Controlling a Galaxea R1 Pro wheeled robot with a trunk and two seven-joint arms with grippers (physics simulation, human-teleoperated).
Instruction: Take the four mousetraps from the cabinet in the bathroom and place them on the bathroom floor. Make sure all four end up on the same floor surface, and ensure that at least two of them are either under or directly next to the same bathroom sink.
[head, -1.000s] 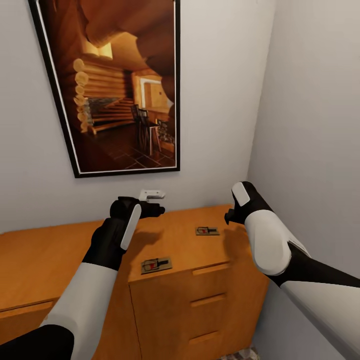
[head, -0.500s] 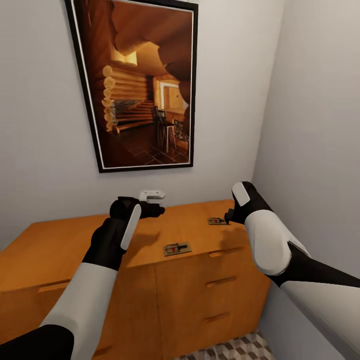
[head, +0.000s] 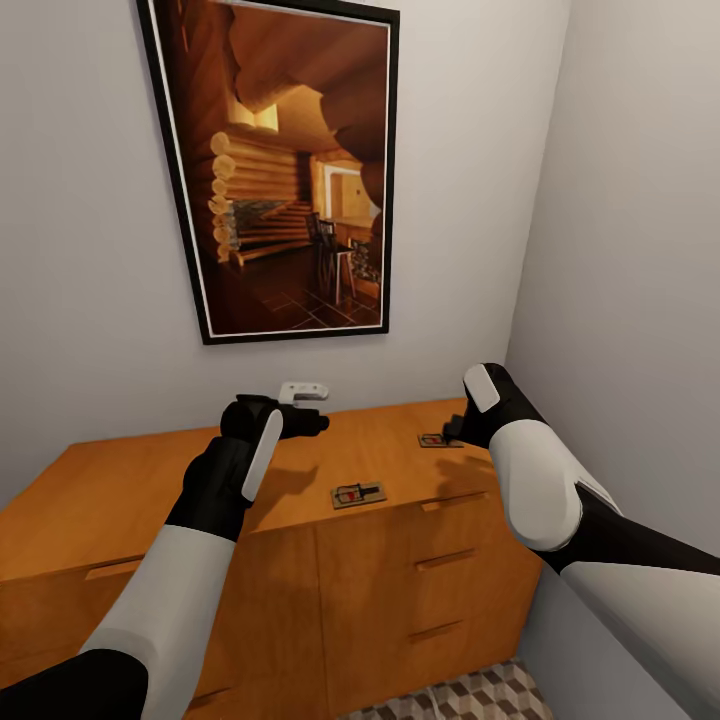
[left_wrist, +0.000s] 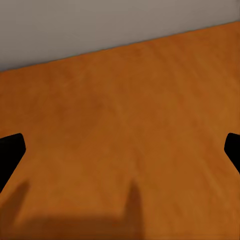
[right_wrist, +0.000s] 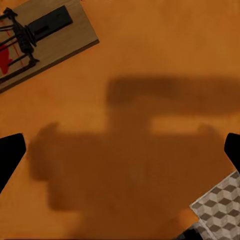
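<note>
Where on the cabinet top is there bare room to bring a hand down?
The cabinet top is bare left of the left gripper, out to its left end. Right of it, bare wood runs between the front mousetrap and the rear mousetrap. The right gripper crowds the rear one.

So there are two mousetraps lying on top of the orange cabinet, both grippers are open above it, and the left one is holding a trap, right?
Not quite. The left gripper holds nothing: the left wrist view shows only bare wood of the cabinet between its open fingers. The rest stands: the head view shows one mousetrap near the front edge and another mousetrap by the open right gripper, both lying on the cabinet top.
</note>
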